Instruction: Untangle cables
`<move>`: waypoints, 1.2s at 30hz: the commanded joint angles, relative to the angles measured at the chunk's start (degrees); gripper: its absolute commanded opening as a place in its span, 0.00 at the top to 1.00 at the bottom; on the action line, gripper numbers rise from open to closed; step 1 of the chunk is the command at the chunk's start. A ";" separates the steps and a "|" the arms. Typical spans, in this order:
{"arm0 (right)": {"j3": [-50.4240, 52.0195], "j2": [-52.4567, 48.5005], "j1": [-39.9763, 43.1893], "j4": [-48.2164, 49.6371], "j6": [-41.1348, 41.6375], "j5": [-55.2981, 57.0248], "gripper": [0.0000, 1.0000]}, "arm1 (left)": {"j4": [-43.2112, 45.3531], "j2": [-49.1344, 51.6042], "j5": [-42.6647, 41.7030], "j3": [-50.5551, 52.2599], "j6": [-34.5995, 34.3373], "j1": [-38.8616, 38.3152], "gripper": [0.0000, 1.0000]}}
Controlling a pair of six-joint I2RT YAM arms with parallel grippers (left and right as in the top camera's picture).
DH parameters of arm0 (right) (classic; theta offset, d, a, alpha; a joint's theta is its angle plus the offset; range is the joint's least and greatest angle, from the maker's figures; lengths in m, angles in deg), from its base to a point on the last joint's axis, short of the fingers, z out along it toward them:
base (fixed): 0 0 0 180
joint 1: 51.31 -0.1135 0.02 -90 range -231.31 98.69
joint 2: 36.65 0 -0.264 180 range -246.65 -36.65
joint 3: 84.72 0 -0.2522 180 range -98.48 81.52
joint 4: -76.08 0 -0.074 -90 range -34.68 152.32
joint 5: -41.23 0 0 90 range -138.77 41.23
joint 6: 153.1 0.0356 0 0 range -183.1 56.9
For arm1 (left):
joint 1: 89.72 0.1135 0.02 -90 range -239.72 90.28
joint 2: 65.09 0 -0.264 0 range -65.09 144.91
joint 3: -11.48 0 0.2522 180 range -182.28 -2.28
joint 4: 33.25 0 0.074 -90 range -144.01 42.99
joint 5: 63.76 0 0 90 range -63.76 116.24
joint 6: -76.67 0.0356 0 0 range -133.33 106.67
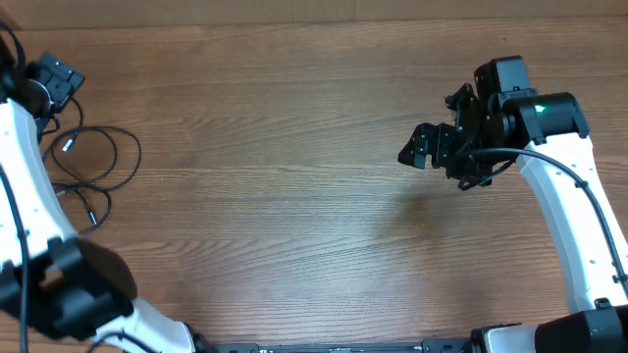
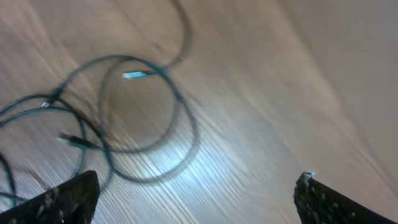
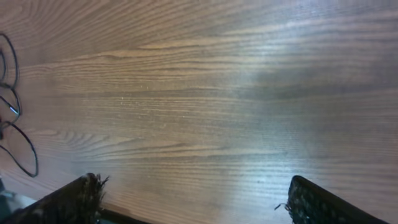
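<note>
The cables (image 1: 136, 155) lie in loose loops at the left edge of the table (image 1: 294, 216), near the left gripper (image 1: 49, 83), whose fingers stand wide apart on nothing. Its wrist view shows a silver plug tip (image 2: 134, 74) (blurred) that is tiny from overhead. The right gripper (image 1: 440, 123), well apart from the cables, is spread wide and empty.

Left arm (image 1: 22, 167) runs up the left edge of the overhead frame, wrist at upper left. Left jaws spread wide, nothing between them. Right arm (image 1: 567, 211) rises along the right edge, wrist bent toward centre. Right jaws wide apart too, nothing gripped.
</note>
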 commanded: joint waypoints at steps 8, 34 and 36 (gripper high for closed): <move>-1.51 9.38 -1.68 0.44 -1.92 4.76 0.00 | -12.09 -22.23 -13.92 -1.18 7.65 -10.51 0.00; -13.25 32.37 -1.68 -11.21 -1.92 10.12 0.00 | -28.04 -25.88 -10.01 -1.18 9.09 -16.20 0.01; -13.25 32.26 -1.68 -11.43 -2.43 10.60 0.00 | -28.04 -25.88 -10.01 -1.18 9.09 -16.20 0.00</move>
